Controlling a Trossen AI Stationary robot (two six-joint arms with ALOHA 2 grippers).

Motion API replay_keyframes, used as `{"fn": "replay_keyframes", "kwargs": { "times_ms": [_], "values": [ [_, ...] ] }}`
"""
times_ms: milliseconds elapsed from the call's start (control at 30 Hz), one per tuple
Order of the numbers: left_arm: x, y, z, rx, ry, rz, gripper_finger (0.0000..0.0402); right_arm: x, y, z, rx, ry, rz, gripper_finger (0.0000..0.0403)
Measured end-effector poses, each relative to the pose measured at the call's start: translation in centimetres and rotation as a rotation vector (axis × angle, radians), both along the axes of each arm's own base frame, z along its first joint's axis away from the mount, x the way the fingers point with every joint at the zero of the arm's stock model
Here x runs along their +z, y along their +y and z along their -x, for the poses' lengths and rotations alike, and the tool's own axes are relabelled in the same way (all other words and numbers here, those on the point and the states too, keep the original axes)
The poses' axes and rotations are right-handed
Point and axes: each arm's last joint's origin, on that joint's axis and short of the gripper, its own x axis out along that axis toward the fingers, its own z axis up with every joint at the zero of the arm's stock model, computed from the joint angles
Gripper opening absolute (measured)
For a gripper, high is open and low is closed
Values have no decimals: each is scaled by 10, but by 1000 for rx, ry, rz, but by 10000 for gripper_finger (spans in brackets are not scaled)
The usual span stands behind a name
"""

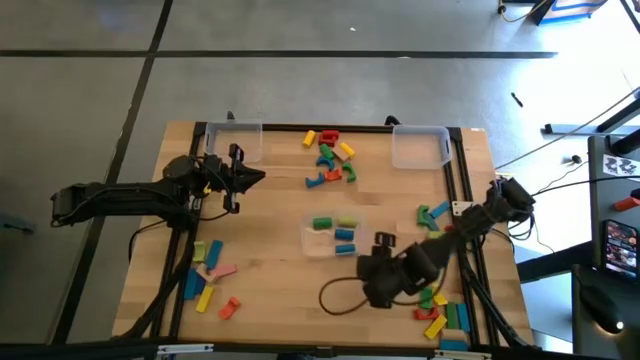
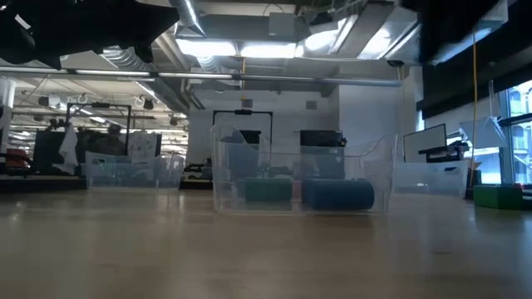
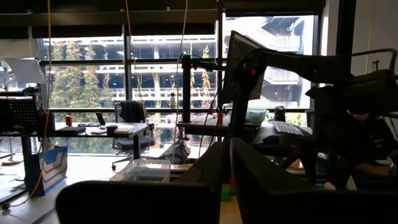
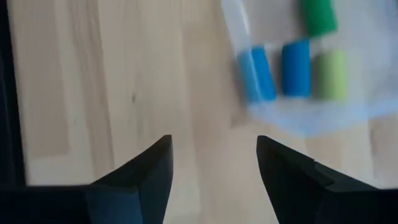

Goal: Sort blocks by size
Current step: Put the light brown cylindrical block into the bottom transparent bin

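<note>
the right pincer (image 1: pixel 384 241) hung above the bench (image 1: pixel 270 260), its fingers (image 4: pixel 149 171) spread apart with nothing between them, just beside the clear bin (image 1: pixel 330 240) at the bench's middle. that bin already held short stubs (image 4: pixel 295 68): two blue, two green. the left pincer (image 1: pixel 235 178) waited clenched and empty near the far left bin (image 1: pixel 235 140).

most blocks were still unsorted: a mixed cluster (image 1: pixel 330 158) near the far edge, another group (image 1: pixel 210 275) at the near left, more (image 1: pixel 440 315) at the near right under the right arm, and a few (image 1: pixel 432 216) just right of the middle.

the main risk looked to be the bin itself. it was light and clear, and the spread pincer sat so close to its wall that a careless sweep could nudge it or tip the stubs out. the right arm also hid the near right pile from above, so a pick there could catch two pieces, or one of the wrong size.
</note>
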Motion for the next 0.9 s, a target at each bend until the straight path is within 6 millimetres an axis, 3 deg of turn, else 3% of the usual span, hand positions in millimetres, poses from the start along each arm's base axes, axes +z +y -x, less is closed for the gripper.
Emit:
{"fn": "replay_keyframes", "kwargs": {
  "times_ms": [233, 400, 733, 900],
  "values": [
    [0, 0, 0, -1, 1, 1, 24, -6, 19, 35, -129, 138, -17, 224],
    [0, 0, 0, -1, 1, 3, 24, -9, 21, 59, -205, 162, -8, 224],
    [-1, 0, 0, -1, 5, 5, 24, -15, -6, 113, -389, 151, -53, 224],
    [-1, 0, 0, 0, 5, 2, 24, -20, -24, 130, -451, 144, -65, 224]
  ]
}}
